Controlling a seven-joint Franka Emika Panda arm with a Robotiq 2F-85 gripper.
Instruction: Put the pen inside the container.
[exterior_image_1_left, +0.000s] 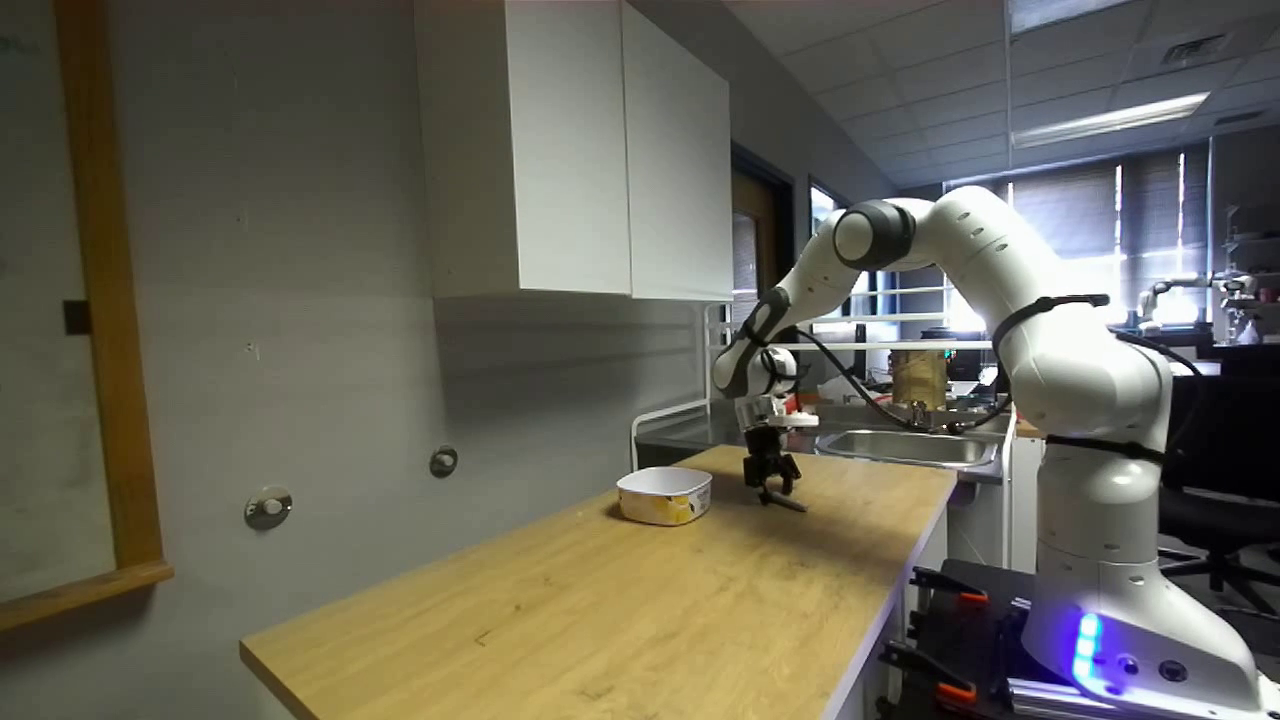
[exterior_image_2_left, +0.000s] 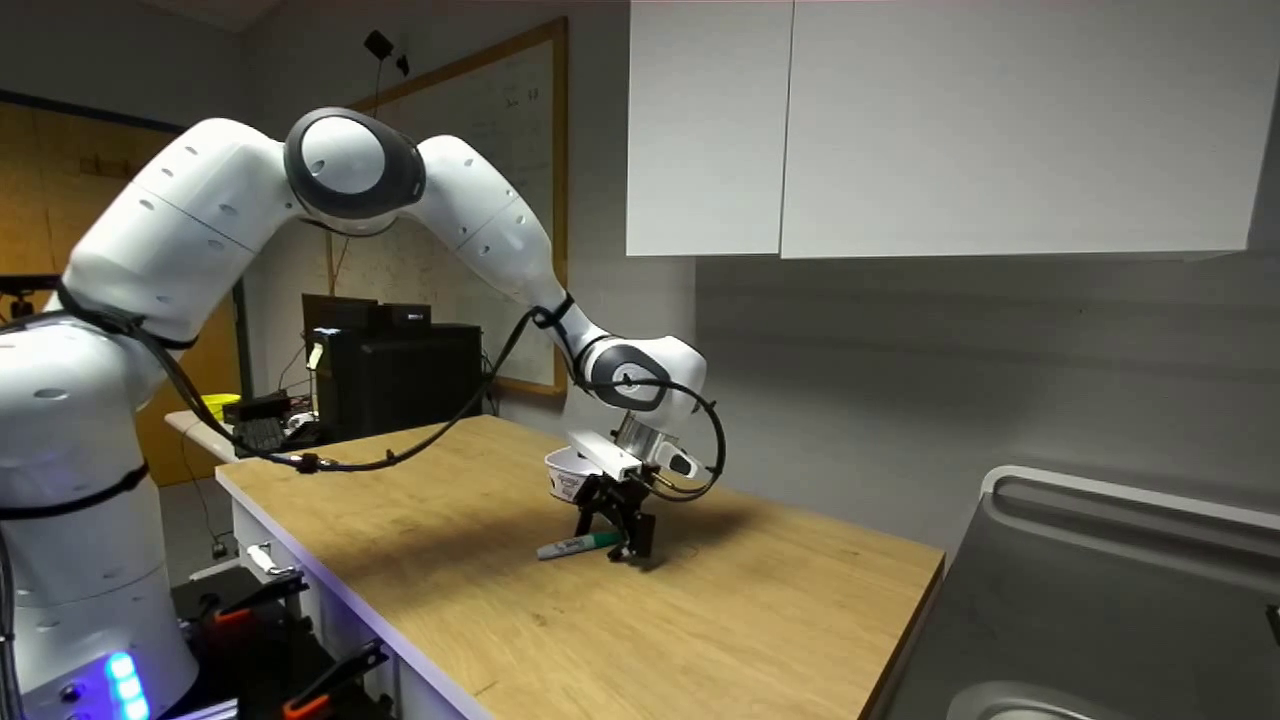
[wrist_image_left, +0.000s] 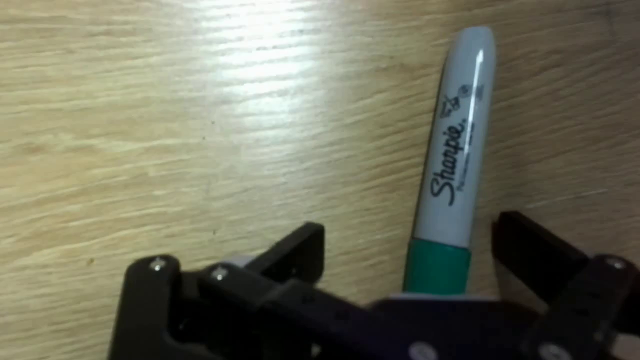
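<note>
The pen is a grey Sharpie marker with a green cap, lying on the wooden counter in the wrist view. It also shows in both exterior views. My gripper is open, with one finger on each side of the pen near its cap. The pen lies closer to the right finger in the wrist view, with a gap to both. The cap's end is hidden by the gripper body. The container, a low white dish with a yellow pattern, stands near the wall. In an exterior view the arm partly hides it.
The wooden counter runs along a grey wall. White cabinets hang above it. A metal sink lies beyond the counter's end. A black cable hangs in a loop from the arm.
</note>
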